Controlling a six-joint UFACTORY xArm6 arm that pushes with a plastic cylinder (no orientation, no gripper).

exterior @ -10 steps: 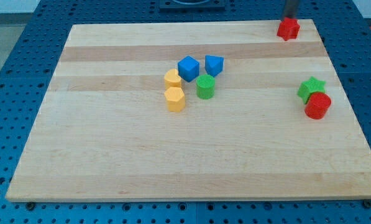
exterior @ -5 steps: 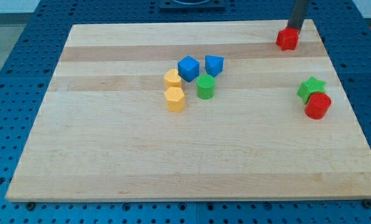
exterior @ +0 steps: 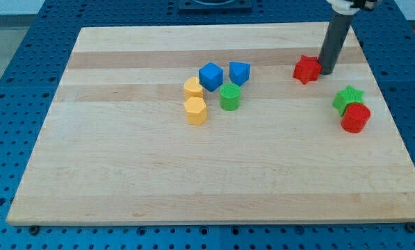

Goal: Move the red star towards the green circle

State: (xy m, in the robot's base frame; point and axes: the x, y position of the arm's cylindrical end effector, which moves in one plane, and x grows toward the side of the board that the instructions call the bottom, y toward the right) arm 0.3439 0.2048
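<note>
My tip (exterior: 327,71) touches the red star (exterior: 306,69) on its right; no fingers exist. The green circle (exterior: 229,97) lies well apart, leftward.

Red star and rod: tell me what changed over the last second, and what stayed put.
The red star slid from the board's top right corner down and to the view's left, towards the green circle. My tip came down with it and now sits against the star's right side. The blue, yellow, green star and red cylinder blocks kept their places.
</note>
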